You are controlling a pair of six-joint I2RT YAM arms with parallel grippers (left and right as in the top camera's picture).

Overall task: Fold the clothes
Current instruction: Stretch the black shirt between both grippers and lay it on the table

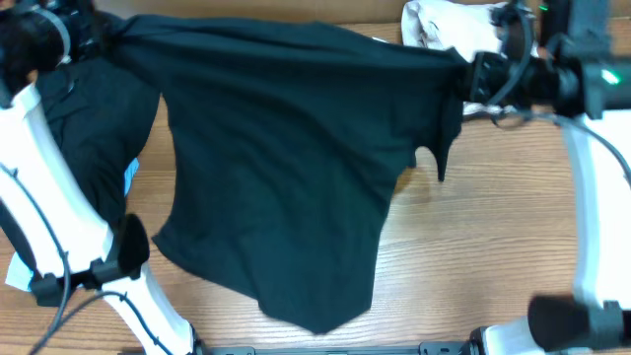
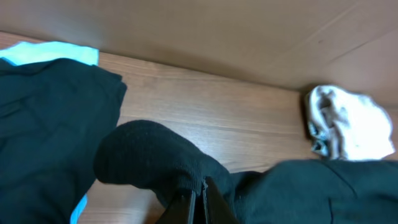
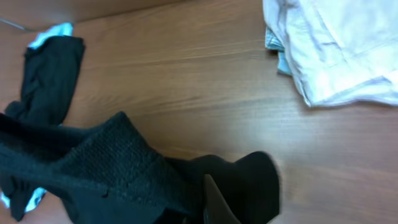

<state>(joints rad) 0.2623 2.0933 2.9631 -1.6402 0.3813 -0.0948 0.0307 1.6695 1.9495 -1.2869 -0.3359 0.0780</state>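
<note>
Overhead view: one black shirt (image 1: 296,168), top edge stretched between both arms, body draping over the wooden desk (image 1: 493,227). Grip, left hand (image 2: 198,202): fingers pinched together on a bunched corner of the shirt. Grip, right hand (image 3: 208,208): clamped on the opposite corner, fabric gathered around its finger. On the desk's left side: pile of black garments (image 1: 89,148), with a light blue garment (image 2: 50,53) showing at its edge. At the far right corner: cream garment (image 3: 336,50), crumpled.
</note>
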